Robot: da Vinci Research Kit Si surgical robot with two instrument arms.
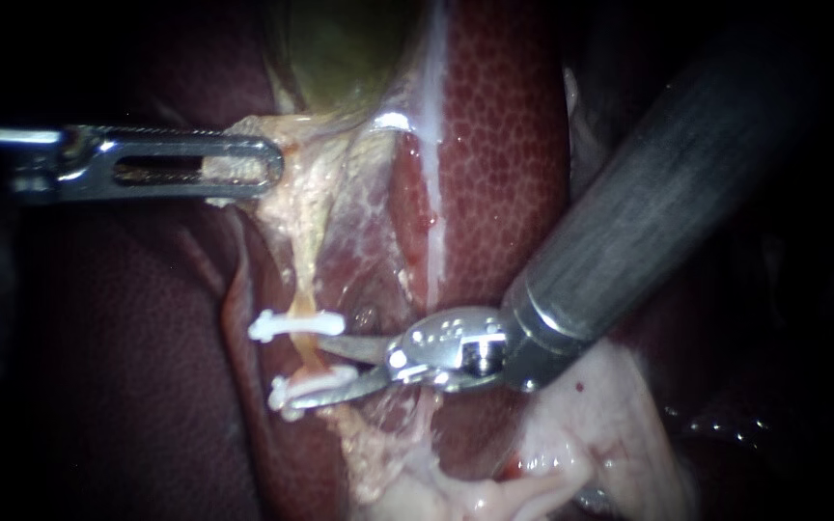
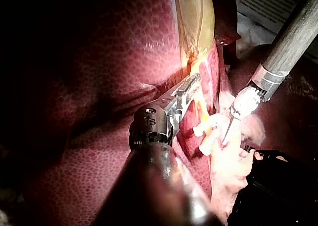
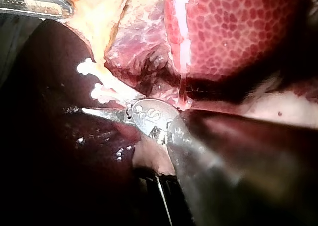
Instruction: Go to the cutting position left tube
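The thin yellowish tube (image 1: 310, 355) lies just outside the mouth of the right instrument (image 1: 328, 367), whose slim steel blades stand apart close beside it, between two white clips (image 1: 296, 325). The left instrument (image 1: 261, 169) has its slotted jaws clamped on pale, ragged tissue (image 1: 309, 198) beside the mottled red liver (image 1: 504, 145).

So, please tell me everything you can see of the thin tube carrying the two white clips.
The tube is a thin yellowish-orange strand, soft and moist in look, running down from the pale tissue under the gallbladder. An upper clip and a lower clip, both white, sit across it, with a short bare piece between them. It is whole, not cut. The right instrument holds its blades open towards that bare piece, tips close beside it; contact I cannot tell. Dark liver lies alongside.
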